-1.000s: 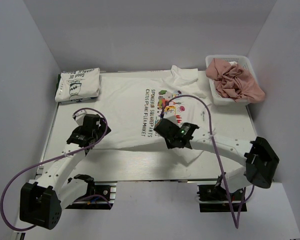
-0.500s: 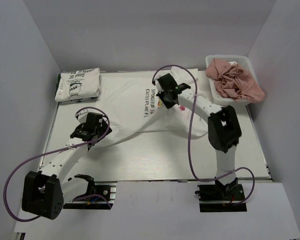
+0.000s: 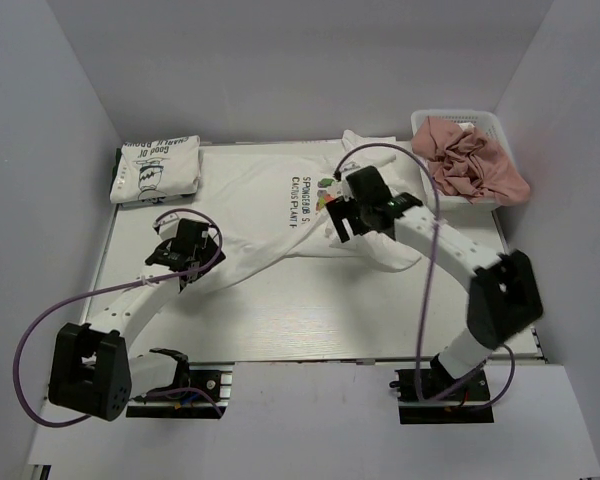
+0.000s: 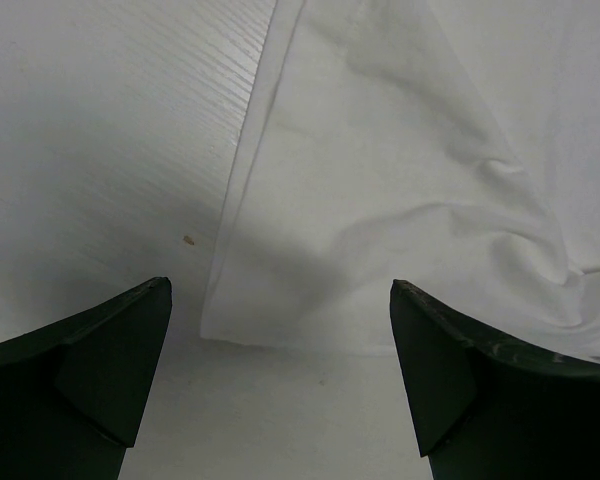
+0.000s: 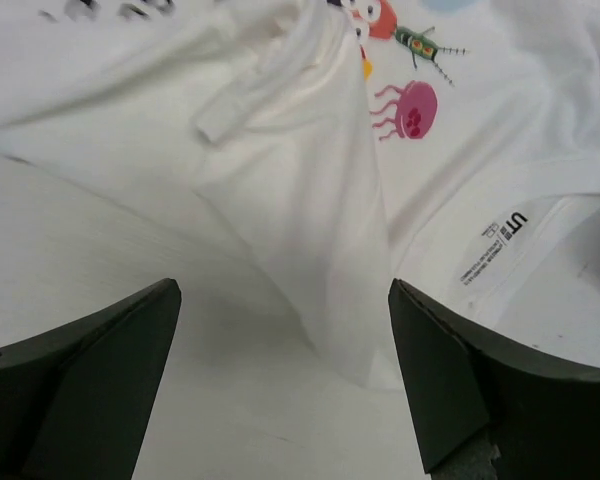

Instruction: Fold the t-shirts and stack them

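Note:
One of the t-shirts, white with a colourful cartoon print and dark lettering [image 3: 280, 205], lies spread across the middle of the table, its near side folded over part of the print. In the right wrist view the print's pink jellyfish [image 5: 410, 110] and the neck label [image 5: 495, 245] show. My right gripper [image 3: 345, 222] [image 5: 280, 385] hovers open over the folded flap, holding nothing. Above the shirt's hem corner [image 4: 270, 310] at the left, my left gripper [image 3: 188, 250] [image 4: 280, 375] stands open and empty. A second t-shirt [image 3: 155, 172], folded, with a black line-drawing, rests at the back left.
A white basket [image 3: 427, 190] holding crumpled pink cloth [image 3: 470, 160] stands at the back right corner. The white table [image 3: 280, 320] is walled in by grey panels on the left, right and back. Purple cables loop off both arms.
The right gripper carried the shirt's near right edge toward the back, laid it over the print, opened and drew back slightly. The left gripper barely moved.

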`<state>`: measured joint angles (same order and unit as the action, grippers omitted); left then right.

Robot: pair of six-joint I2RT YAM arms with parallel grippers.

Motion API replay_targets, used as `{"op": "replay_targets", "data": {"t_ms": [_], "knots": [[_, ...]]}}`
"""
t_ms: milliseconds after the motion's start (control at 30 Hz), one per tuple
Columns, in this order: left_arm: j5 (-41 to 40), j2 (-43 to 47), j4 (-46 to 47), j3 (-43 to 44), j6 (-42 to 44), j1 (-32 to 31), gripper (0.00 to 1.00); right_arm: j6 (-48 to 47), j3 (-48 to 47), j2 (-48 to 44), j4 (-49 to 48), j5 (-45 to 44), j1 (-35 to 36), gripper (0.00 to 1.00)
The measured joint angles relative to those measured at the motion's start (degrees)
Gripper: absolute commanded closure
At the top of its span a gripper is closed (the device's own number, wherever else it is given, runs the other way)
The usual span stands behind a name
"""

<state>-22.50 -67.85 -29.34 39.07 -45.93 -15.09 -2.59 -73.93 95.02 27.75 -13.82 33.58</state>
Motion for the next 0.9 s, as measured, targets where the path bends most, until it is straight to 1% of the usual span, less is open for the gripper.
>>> {"op": "replay_targets", "data": {"t_ms": [33,100,167,200,267,367,533,600,633,667,733,767,800,867,900], "knots": [[0.04,-0.11,0.22,0.00,0.02,0.00,0.00,2.51,4.83,-6.14,-3.37,2.12,0.46,0.10],[0.42,-0.31,0.92,0.00,0.04,0.00,0.00,5.22,9.44,-12.09,-6.64,4.61,0.66,0.10],[0.90,-0.63,1.66,-0.02,0.07,0.00,0.00,8.68,14.49,-16.61,-11.47,7.39,0.87,0.10],[1.05,-0.92,2.03,-0.02,0.15,0.00,0.00,10.01,16.22,-17.29,-13.00,8.59,1.05,0.10],[1.60,-2.14,2.99,-0.04,0.46,0.00,0.00,12.48,18.97,-16.39,-15.87,11.02,1.27,0.10],[2.36,-4.87,4.17,-0.39,0.46,0.00,0.00,15.10,19.30,-11.52,-17.20,12.85,1.60,0.10],[2.40,-9.38,4.26,-1.36,0.17,0.00,0.00,18.03,13.86,-2.40,-17.09,11.43,1.90,0.12],[2.36,-10.21,4.26,-1.95,-0.15,0.00,0.04,19.56,11.52,0.33,-17.16,9.73,1.84,0.15],[2.08,-10.47,4.09,-2.10,-0.22,0.00,0.06,20.48,10.36,1.62,-17.09,8.46,1.84,0.15],[1.97,-10.49,4.15,-2.12,-0.26,0.00,0.16,21.35,9.20,2.89,-16.94,7.17,1.81,0.17],[1.95,-10.64,4.52,-2.25,-0.55,0.00,0.26,23.04,6.29,5.51,-15.93,4.68,1.79,0.19],[1.84,-10.78,4.63,-2.32,-0.50,0.00,0.34,23.78,4.48,7.13,-15.21,3.43,1.79,0.19],[1.73,-10.93,4.76,-2.36,-0.63,0.00,0.38,24.59,2.56,8.74,-14.45,2.29,1.79,0.21],[1.25,-11.50,5.07,-2.27,-0.46,0.00,0.46,25.75,-1.16,11.85,-13.18,0.42,1.79,0.26],[0.96,-11.76,5.01,-2.14,-0.48,0.00,0.52,26.23,-2.43,12.98,-12.68,-0.35,1.79,0.35]]}}
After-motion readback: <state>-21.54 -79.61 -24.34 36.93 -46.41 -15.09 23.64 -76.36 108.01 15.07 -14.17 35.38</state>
